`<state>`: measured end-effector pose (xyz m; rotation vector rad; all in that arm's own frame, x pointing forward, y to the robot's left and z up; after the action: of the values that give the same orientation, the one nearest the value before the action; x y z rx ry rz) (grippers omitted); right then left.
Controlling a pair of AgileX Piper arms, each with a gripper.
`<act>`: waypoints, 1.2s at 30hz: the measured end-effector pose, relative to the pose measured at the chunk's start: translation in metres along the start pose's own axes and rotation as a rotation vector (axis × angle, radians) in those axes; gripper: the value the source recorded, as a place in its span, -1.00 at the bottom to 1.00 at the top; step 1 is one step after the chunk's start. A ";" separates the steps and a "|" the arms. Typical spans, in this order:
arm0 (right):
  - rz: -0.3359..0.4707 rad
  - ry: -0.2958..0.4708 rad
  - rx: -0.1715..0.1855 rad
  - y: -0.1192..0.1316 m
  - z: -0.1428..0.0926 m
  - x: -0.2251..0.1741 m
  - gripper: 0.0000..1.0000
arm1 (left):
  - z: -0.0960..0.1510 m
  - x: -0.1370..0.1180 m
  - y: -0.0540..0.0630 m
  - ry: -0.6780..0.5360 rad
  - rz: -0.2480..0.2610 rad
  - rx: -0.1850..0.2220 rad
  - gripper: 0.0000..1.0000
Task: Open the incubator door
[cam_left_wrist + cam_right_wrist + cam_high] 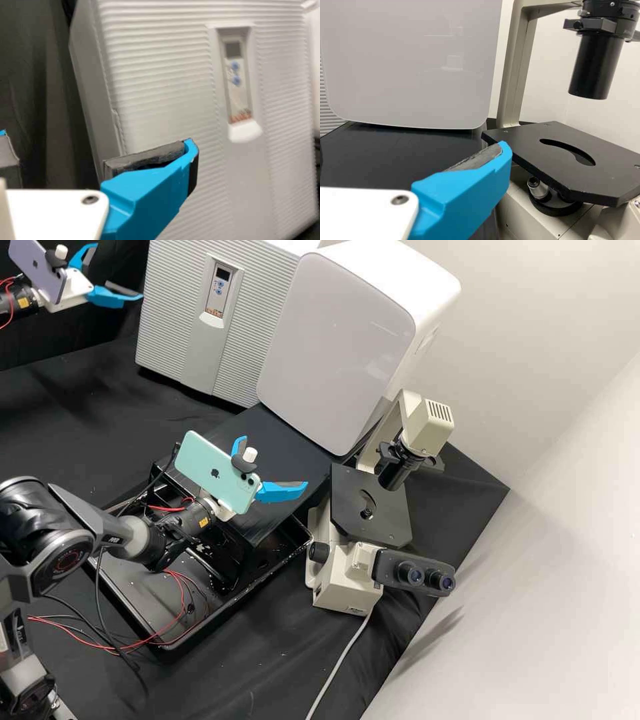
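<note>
Incubator (170, 313) by far edge of counter (80, 413), door (160, 100) looks shut. Left hand (117, 272) open near it; right hand (274, 462) open. Risk: off-angle approach slips off door, shoves incubator.

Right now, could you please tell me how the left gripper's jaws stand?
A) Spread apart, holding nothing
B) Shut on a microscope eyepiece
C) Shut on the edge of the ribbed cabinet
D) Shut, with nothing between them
A: in the high view, the blue jaws of the left gripper stand well apart with nothing held between them.
</note>
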<state>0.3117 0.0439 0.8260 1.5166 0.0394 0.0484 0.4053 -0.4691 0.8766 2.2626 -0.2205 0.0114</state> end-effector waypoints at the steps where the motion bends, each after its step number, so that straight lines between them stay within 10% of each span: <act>1: 0.000 0.000 0.000 0.000 0.000 0.000 1.00 | -0.001 0.005 0.001 0.003 0.004 0.001 1.00; 17: 0.000 0.000 0.000 0.000 0.000 0.000 1.00 | 0.019 0.075 -0.008 -0.141 -0.047 -0.124 1.00; 36: 0.000 0.000 0.000 0.000 0.000 0.000 1.00 | 0.033 0.074 -0.020 -0.187 -0.066 -0.259 1.00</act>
<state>0.3117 0.0439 0.8260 1.5166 0.0394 0.0484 0.4787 -0.4928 0.8465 2.0116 -0.2324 -0.2503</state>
